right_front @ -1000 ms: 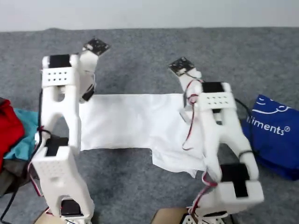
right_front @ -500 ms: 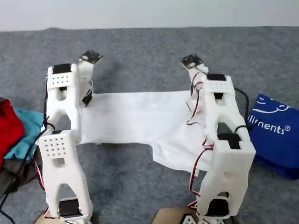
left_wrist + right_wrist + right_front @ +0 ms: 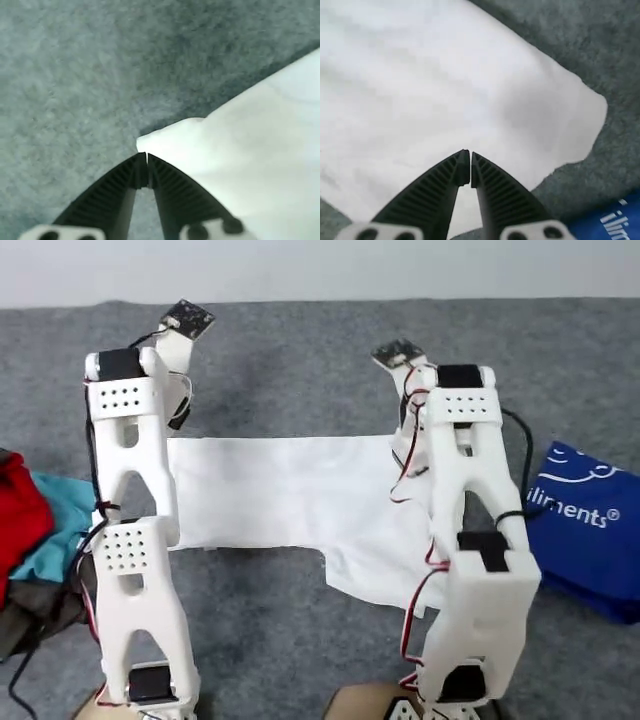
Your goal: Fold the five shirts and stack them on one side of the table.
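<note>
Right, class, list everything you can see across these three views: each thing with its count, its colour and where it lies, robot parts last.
Shirt: one, white, spread flat mid-table between the arms.
Folded cloth: one, blue with white print, at the table's right edge.
Garment pile: three pieces, red, teal and dark, at the left edge.
Table covering: one, grey, under everything.
Flat pieces: two, brown, near edge, one at each arm base.
Arms: two, white, left arm and right arm at the shirt's far corners.
Left gripper: black fingers shut, tips at the shirt's corner.
Right gripper: black fingers shut, over the shirt.
</note>
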